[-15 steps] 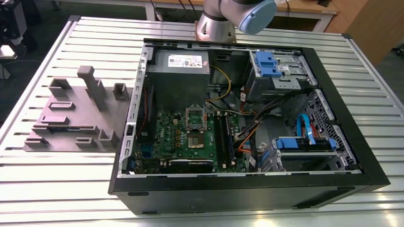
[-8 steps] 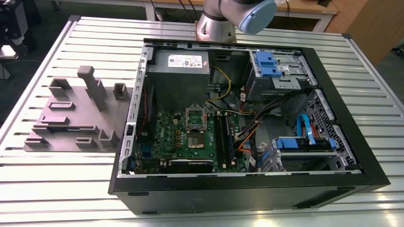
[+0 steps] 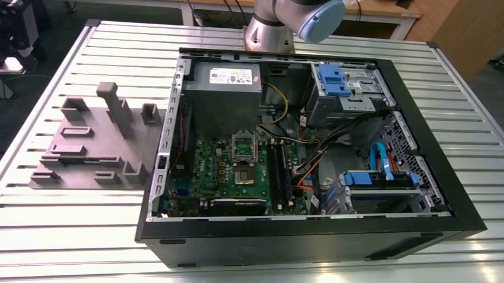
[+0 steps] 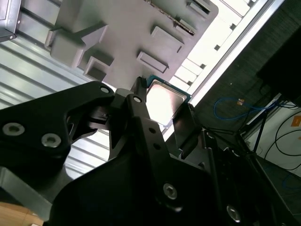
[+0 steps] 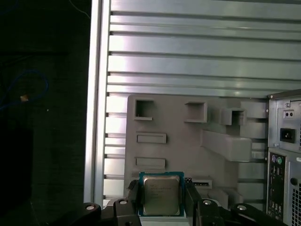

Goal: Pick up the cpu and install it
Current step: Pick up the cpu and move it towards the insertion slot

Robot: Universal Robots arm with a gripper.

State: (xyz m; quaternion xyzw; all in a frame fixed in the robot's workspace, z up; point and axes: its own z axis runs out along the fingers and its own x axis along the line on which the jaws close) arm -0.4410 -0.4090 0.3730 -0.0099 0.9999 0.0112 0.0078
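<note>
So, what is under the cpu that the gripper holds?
In the first wrist view the grey fixture lies beyond the cpu, on the slatted table. The spot directly behind the cpu is covered.

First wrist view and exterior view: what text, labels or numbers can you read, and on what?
None is legible.
Print on the square silver-lidded cpu, held in the black pincer: too blurred to read.
White sticker on the grey metal power supply box: too small to read.
Marks beside the black power socket on the grey case rear panel: too small to read.
</note>
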